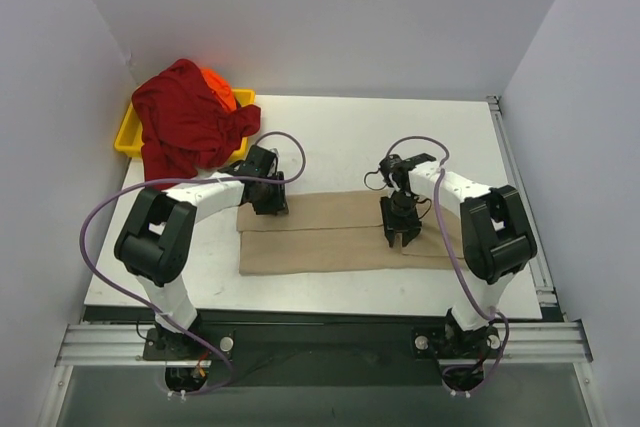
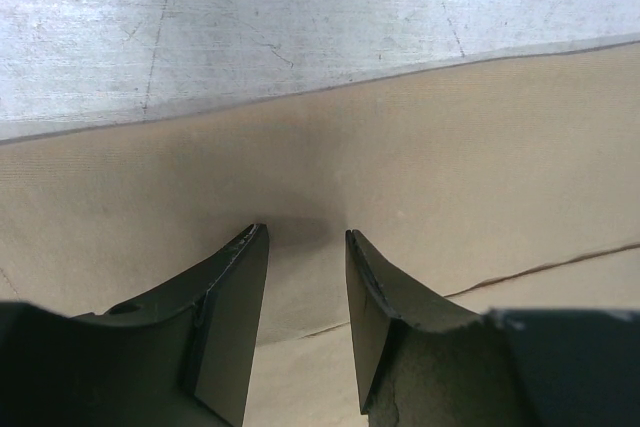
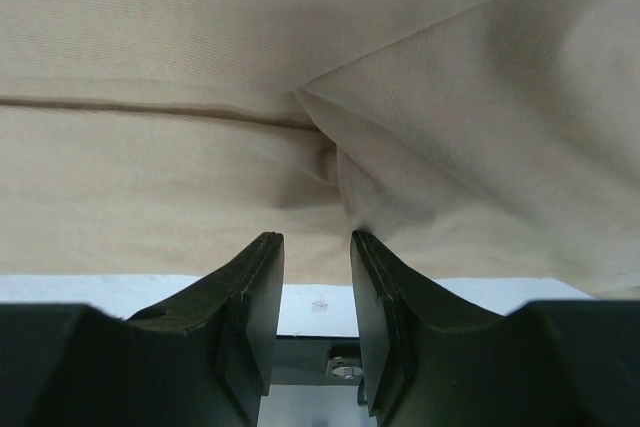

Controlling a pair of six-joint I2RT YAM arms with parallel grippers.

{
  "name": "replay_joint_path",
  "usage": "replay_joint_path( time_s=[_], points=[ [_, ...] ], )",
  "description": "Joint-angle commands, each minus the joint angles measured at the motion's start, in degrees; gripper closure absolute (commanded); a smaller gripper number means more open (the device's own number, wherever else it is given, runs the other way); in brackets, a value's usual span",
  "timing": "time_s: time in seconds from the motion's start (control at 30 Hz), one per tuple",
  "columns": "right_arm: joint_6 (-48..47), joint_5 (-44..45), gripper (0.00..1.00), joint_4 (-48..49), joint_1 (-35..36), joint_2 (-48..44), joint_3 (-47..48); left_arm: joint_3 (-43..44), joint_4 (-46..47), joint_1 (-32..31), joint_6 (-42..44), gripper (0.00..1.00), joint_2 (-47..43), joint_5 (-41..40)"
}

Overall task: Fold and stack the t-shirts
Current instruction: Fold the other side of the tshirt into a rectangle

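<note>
1. Tan cotton t-shirt, folded into a long band, lies mid-table. A dark red shirt and a bright orange shirt sit heaped on the yellow plastic tray at ten o'clock.
2. Left pincer rests released on the band's ten o'clock corner. Right pincer stands released near its three o'clock end, gripping nothing.
3. Nipping only the top layer there would likely peel the fold open, and the unpinned opposite end could drag.

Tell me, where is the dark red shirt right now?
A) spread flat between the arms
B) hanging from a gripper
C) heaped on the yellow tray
C: the dark red shirt lies bunched over the yellow tray at the back left; the tan shirt is the one lying flat.
</note>
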Motion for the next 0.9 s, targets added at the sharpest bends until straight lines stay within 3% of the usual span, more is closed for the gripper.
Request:
replay_joint_path(
  time_s=[0.0, 0.33, 0.73, 0.87],
  points=[
    [0.54, 3.77, 0.66, -1.81, 0.46, 0.26, -0.61, -0.43, -0.66, -0.32, 0.20, 0.52, -2.06, -0.30],
    [1.25, 6.15, 0.67, -2.87, 0.46, 1.40, -2.02, -0.17, -0.31, -0.32, -0.06, 0.52, -1.45, -0.03],
    [1.60, 5.27, 0.89, -6.55, 0.46, -0.53, -1.23, -0.08, -0.49, -0.32, -0.33, 0.52, -1.19, -0.12],
    [1.25, 3.35, 0.91, -8.31, 0.54, -1.23, 0.09, 0.09, -0.40, -0.32, -0.33, 0.52, -1.10, 0.05]
  ],
)
